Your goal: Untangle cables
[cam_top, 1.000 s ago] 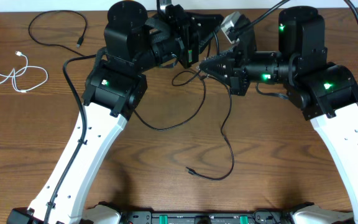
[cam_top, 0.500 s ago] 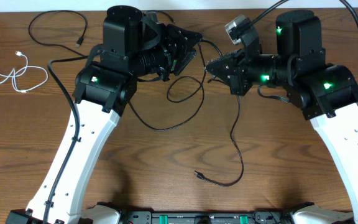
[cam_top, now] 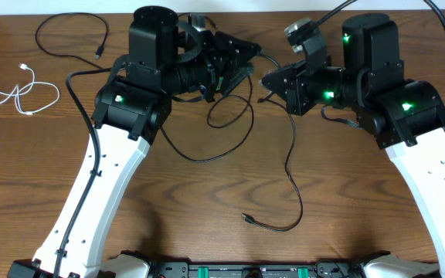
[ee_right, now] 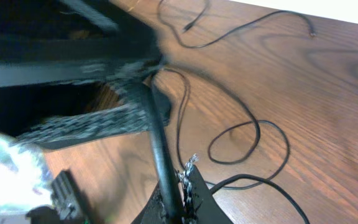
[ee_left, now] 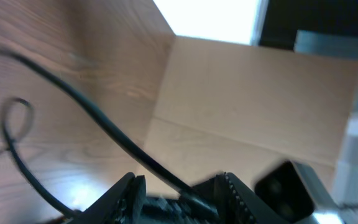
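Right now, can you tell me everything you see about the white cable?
The white cable is a thin, bendy cord, plastic-looking, with a small plug at its end. It lies flat in a few loose loops that cross over each other, near the left edge of the brown wooden table. Only the table touches it. The nearest black cable lies apart from it, and neither gripper is near it.

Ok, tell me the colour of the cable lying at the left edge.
White; the cable shows best overhead.
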You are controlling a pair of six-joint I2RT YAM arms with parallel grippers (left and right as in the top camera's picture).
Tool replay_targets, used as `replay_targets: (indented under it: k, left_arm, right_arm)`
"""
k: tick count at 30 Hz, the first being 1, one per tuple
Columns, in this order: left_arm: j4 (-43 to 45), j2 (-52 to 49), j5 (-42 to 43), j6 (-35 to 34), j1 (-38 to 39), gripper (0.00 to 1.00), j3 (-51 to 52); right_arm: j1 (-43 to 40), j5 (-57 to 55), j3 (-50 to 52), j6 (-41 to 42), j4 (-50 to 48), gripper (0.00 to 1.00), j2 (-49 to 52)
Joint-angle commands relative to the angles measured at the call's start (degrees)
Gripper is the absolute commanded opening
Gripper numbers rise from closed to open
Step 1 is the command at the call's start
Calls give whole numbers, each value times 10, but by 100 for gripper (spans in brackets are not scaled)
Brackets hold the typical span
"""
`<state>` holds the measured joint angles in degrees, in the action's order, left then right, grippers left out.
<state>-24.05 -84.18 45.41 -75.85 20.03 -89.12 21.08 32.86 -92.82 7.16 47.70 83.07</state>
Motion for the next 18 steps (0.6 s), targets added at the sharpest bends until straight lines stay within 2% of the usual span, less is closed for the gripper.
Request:
replay_targets:
  k: [1,18]
  left_arm:
    - [14,11,55,-40,3,42,-4]
    - [14,11,27,-50,24,42,-4]
  right_arm:
    - [3,-28,-1,20,-1,1,0]
    - [4,41,-1,13,-1,1,0]
